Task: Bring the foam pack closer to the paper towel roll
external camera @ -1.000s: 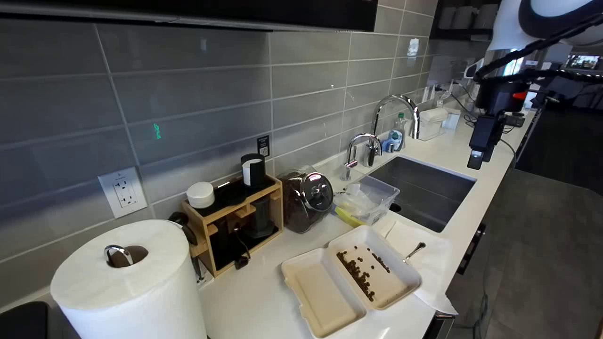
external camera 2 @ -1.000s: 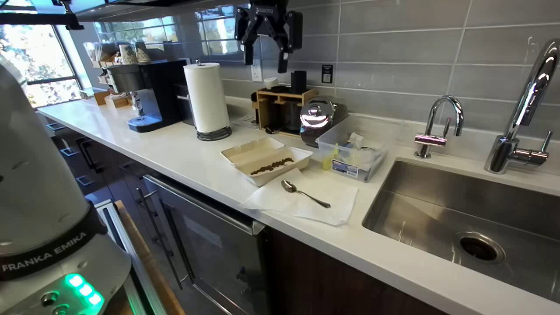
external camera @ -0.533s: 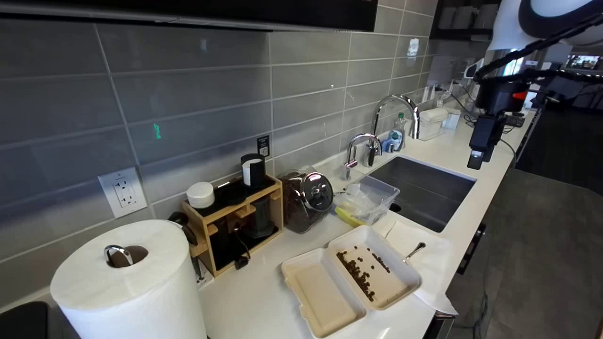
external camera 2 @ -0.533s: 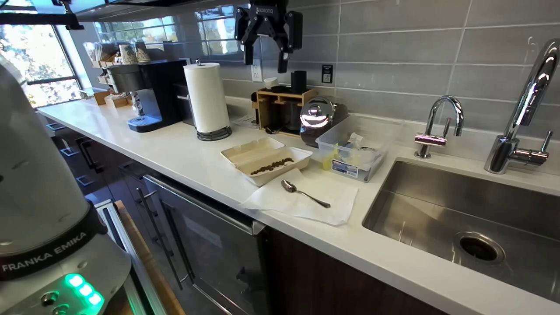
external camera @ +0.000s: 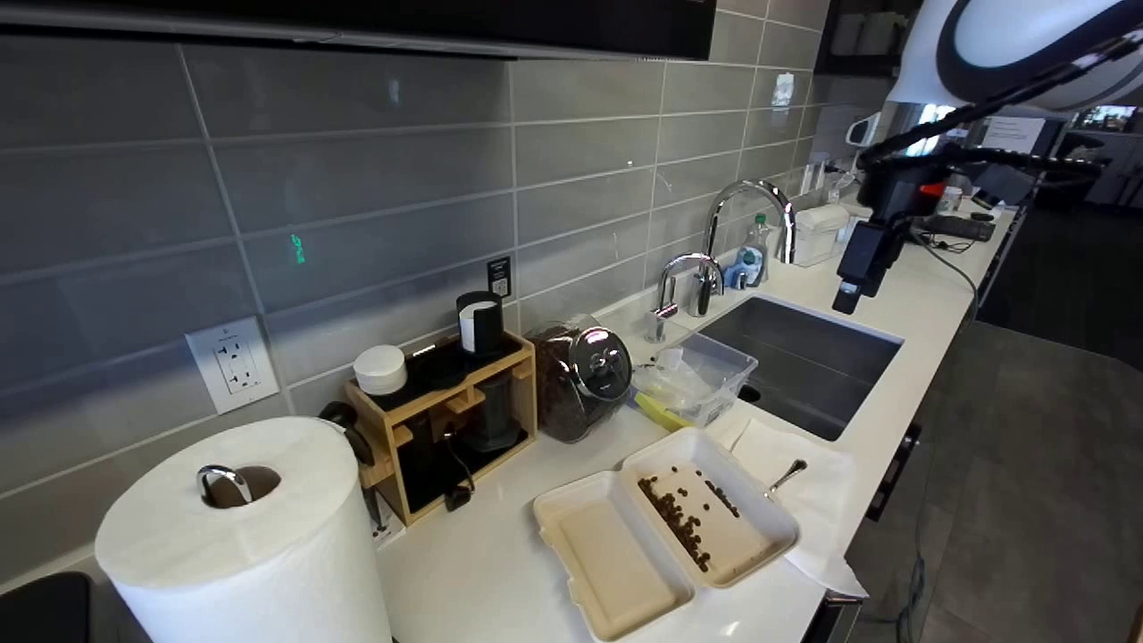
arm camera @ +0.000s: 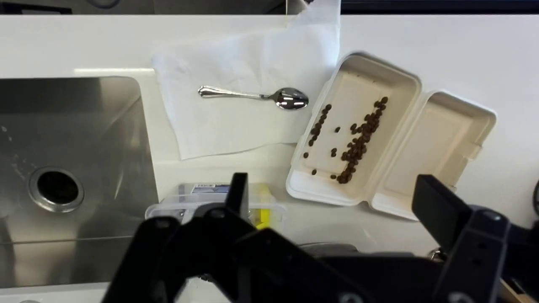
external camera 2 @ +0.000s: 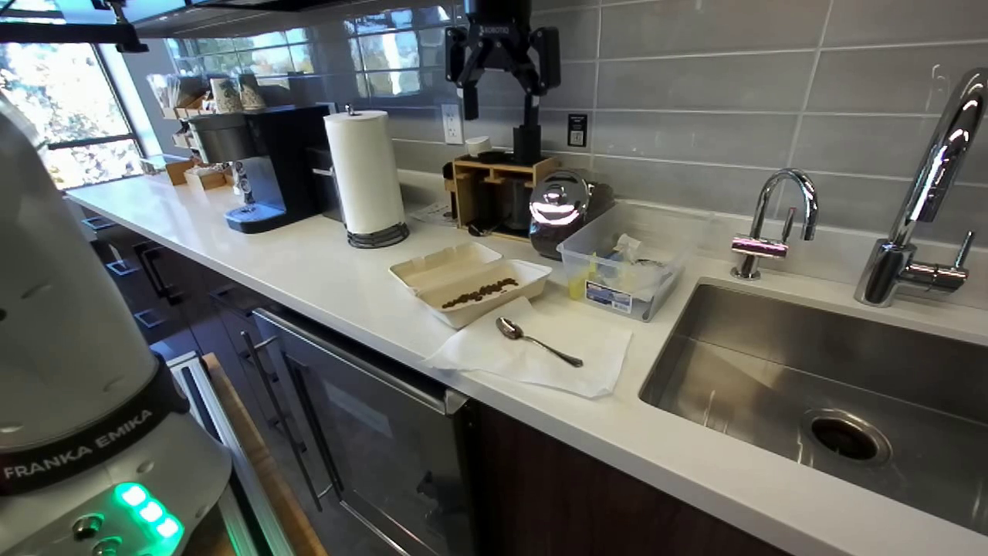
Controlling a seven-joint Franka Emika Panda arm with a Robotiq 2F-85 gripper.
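Both halves of the foam pack (arm camera: 391,151) lie open, face up on the bench (external camera 2: 309,255), apart from the paper towel roll (external camera 2: 367,174), which stands to its left in an exterior view, w/ the clear tub (external camera 2: 656,289) on its right. Fingers (arm camera: 438,208) are spread w/ nothing btwn them, high over the bench, so pack's ungripped & the move's prob not begun; that wide gap would suit pinching a rim. Brown bits (arm camera: 358,147) sit loose in the half away from the roll, so a level drag prob beats a lift, b/c tilting could spill them. Bit-free half faces the roll, handy side to pull from. White paper (arm camera: 227,122) meets the pack's other side, can't tell if it runs under, might drag along; spoon (arm camera: 288,99) rests on it, prob to keep bench clean
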